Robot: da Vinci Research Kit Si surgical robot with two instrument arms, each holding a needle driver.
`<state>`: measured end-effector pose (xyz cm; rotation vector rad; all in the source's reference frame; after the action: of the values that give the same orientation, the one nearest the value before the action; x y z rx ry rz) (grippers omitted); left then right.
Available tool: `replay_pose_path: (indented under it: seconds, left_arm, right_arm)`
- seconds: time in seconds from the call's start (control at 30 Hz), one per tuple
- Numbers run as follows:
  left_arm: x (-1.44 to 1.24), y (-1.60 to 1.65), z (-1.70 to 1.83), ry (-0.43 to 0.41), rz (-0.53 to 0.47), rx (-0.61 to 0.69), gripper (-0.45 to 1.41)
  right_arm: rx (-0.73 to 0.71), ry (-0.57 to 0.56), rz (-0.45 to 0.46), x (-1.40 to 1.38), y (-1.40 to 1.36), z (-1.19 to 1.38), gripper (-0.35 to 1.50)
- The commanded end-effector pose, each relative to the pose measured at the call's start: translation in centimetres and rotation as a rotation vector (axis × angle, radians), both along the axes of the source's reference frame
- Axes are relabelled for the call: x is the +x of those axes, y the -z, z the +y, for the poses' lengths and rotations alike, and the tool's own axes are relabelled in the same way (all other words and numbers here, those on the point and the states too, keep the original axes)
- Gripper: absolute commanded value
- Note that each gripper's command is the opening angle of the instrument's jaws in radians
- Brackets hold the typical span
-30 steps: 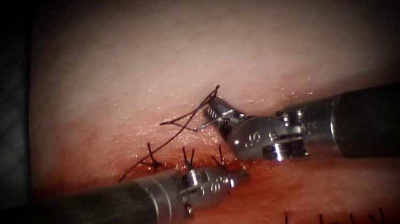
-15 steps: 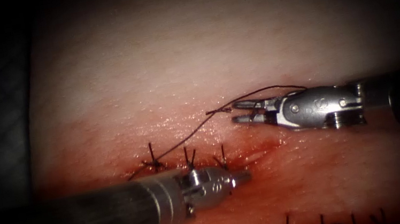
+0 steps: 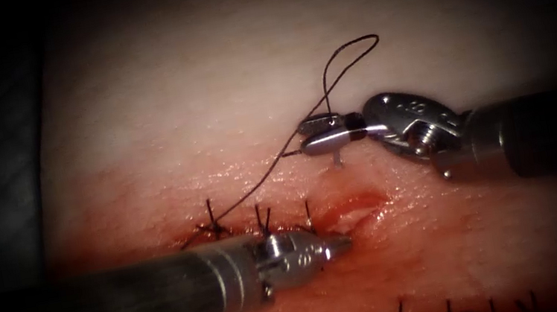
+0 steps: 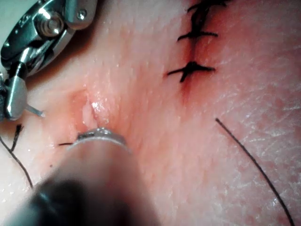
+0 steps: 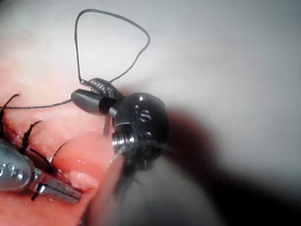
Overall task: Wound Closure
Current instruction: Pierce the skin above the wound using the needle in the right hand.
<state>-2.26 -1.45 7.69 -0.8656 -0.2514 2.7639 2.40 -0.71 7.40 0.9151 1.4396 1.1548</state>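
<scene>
Resting shut & empty at the cut's (image 3: 352,210) open end, left gripper (image 3: 335,246). Right gripper (image 3: 324,135) clamps needle (image 3: 335,161), tip just over tissue (image 3: 223,97), w/ thread (image 3: 346,62) looped above; loop could snag.

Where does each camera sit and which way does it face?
Endoscope: above and in front, facing the cut in the tissue; both shafts show; left end effector shut, empty; right end effector grips the needle, not clearly in tissue.
Left wrist: on the left arm, looking down its shaft at the cut.
Right wrist: on the right arm, looking at its own tip and the thread loop.
All share the cut and right end effector.
</scene>
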Motion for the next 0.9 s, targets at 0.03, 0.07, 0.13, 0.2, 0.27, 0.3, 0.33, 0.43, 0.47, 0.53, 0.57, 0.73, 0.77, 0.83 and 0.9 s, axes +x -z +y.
replay_pose_path:
  seconds: [0.03, 0.07, 0.13, 0.2, 0.27, 0.3, 0.33, 0.43, 0.47, 0.53, 0.57, 0.73, 0.77, 0.83, 0.9]
  left_arm:
    - [-0.05, -0.05, -0.01, 0.000, 0.000, 0.000, -0.45]
    - [-0.05, -0.05, -0.01, 0.000, 0.000, 0.000, -0.45]
    - [-0.05, -0.05, -0.01, 0.000, -0.001, 0.000, -0.45]
    - [-0.04, -0.05, -0.01, -0.001, -0.001, 0.000, -0.45]
    - [-0.03, -0.04, -0.01, -0.001, -0.002, 0.001, -0.45]
    - [-0.03, -0.04, -0.01, -0.001, -0.002, 0.001, -0.45]
    - [-0.03, -0.04, -0.01, -0.001, -0.002, 0.001, -0.45]
    - [-0.03, -0.03, -0.01, -0.004, 0.000, 0.003, -0.45]
    - [-0.03, -0.03, -0.01, -0.004, 0.000, 0.003, -0.45]
    - [-0.03, -0.03, -0.01, -0.003, 0.000, 0.003, -0.45]
    - [-0.03, -0.03, -0.02, -0.003, 0.000, 0.003, -0.45]
    - [-0.03, -0.02, -0.02, -0.002, 0.001, 0.003, -0.45]
    - [-0.03, -0.02, -0.02, -0.002, 0.001, 0.003, -0.45]
    - [-0.03, -0.01, -0.02, -0.003, 0.001, 0.003, -0.45]
    - [-0.02, 0.01, -0.01, -0.003, 0.000, 0.005, -0.45]
  right_arm:
    - [0.028, -0.013, 0.011, 0.11, -0.02, 0.02, -0.35]
    - [0.094, -0.032, 0.033, 0.15, -0.06, -0.01, -0.35]
    - [0.201, -0.070, 0.096, 0.18, -0.14, -0.04, -0.35]
    - [0.271, -0.081, 0.125, 0.19, -0.20, -0.07, -0.35]
    - [0.341, -0.094, 0.150, 0.21, -0.25, -0.11, -0.35]
    - [0.367, -0.095, 0.159, 0.22, -0.26, -0.12, -0.35]
    - [0.407, -0.098, 0.178, 0.23, -0.27, -0.16, -0.35]
    - [0.516, -0.097, 0.194, 0.25, -0.28, -0.27, -0.35]
    - [0.609, -0.089, 0.217, 0.26, -0.28, -0.36, -0.35]
    - [0.652, -0.076, 0.212, 0.27, -0.28, -0.39, -0.35]
    - [0.753, -0.053, 0.184, 0.29, -0.27, -0.44, -0.35]
    - [0.869, -0.011, 0.181, 0.34, -0.18, -0.58, -0.35]
    - [0.874, -0.010, 0.183, 0.34, -0.17, -0.60, -0.35]
    - [0.874, -0.013, 0.180, 0.33, -0.14, -0.65, -0.35]
    - [0.866, -0.011, 0.192, 0.33, -0.07, -0.80, -0.35]
